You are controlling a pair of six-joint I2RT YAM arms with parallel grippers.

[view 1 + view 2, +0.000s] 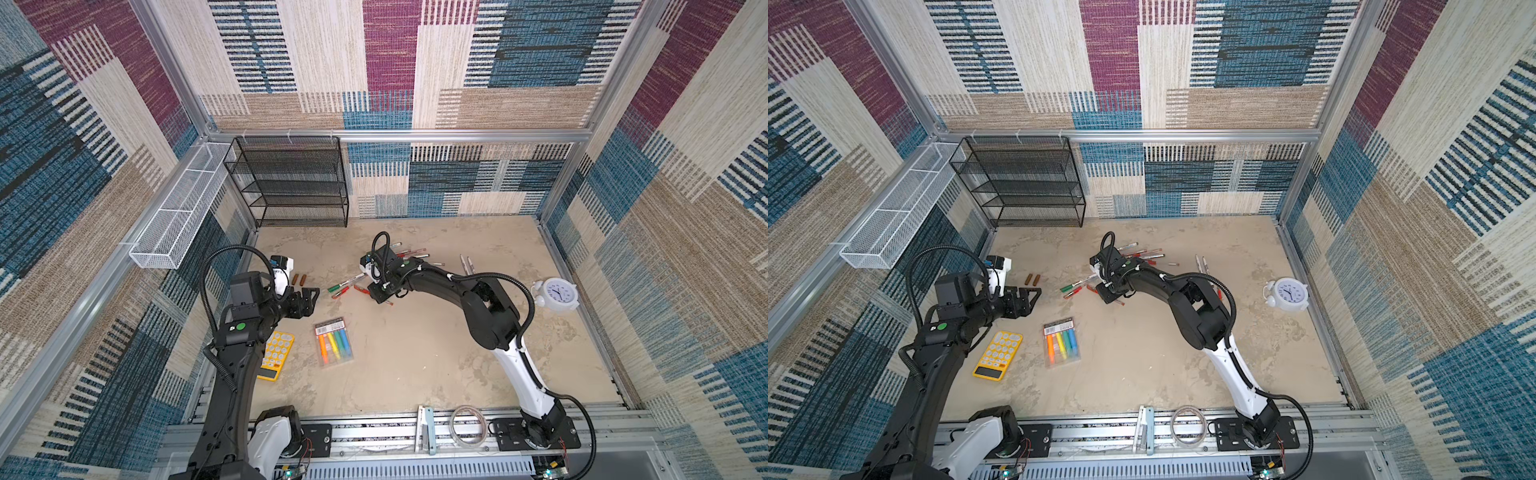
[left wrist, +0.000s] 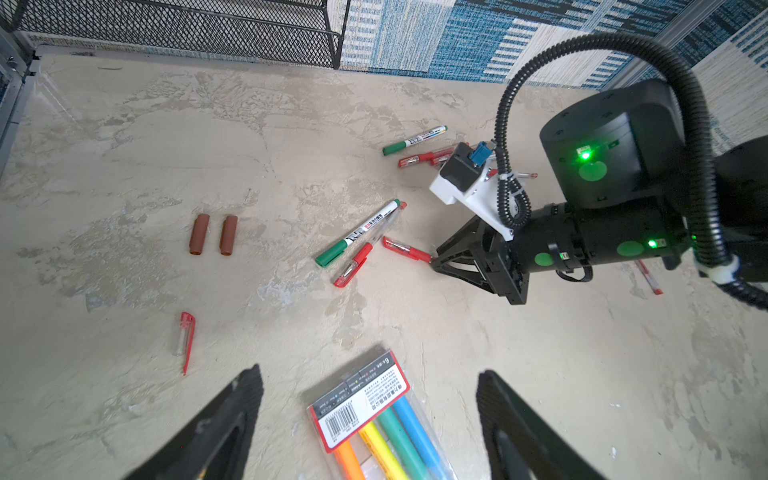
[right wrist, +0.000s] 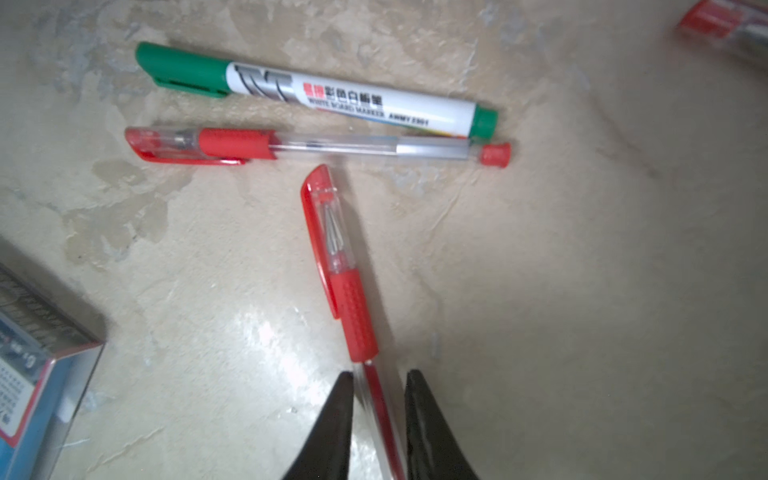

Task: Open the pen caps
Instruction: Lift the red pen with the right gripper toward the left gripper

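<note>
My right gripper (image 3: 379,384) is closing on the clear barrel of a red pen (image 3: 353,307) lying on the table. Its red cap (image 3: 322,216) is on and points away from the fingers. Just beyond lie a green-capped white marker (image 3: 332,93) and another capped red pen (image 3: 316,145). In both top views this gripper (image 1: 371,293) sits low among the scattered pens (image 1: 411,253). My left gripper (image 2: 369,372) is open and holds nothing, hovering over the end of the highlighter pack (image 2: 374,415). Two brown caps (image 2: 199,235) and a loose red cap (image 2: 187,336) lie off their pens.
A yellow calculator (image 1: 276,353) lies by the left arm. A white alarm clock (image 1: 555,293) stands at the right, two pens (image 1: 467,264) nearby. A black mesh rack (image 1: 291,183) stands at the back, a white wire basket (image 1: 178,212) on the left wall. A tape ring (image 1: 468,424) lies at the front rail.
</note>
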